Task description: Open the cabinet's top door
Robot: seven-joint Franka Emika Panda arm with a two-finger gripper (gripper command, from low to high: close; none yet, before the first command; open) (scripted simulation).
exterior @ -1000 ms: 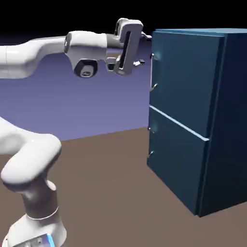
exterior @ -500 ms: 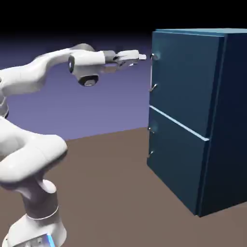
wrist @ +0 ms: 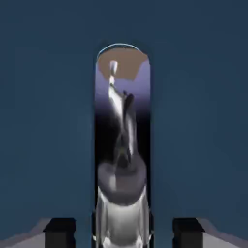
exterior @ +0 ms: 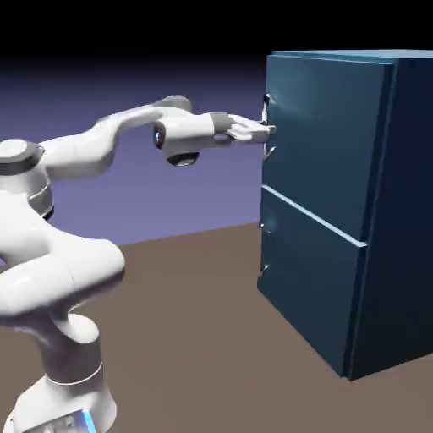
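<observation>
The gripper (exterior: pixel 269 130) is squeezing shut on the handle (wrist: pixel 122 145) at the top door's (exterior: pixel 326 139) edge; it is getting ready to pull.

We find no readable text, label, brand, number or sign in either view. The cabinet (exterior: pixel 338 203) presents plain dark-blue panels — no lettering or marking on the top door (exterior: pixel 326 144) or on its silver handle (wrist: pixel 121 145). The white arm (exterior: pixel 101 148) carries no legible print; the blue glow at its base forms no character we can read. The floor (exterior: pixel 194 338) is likewise unmarked.
</observation>
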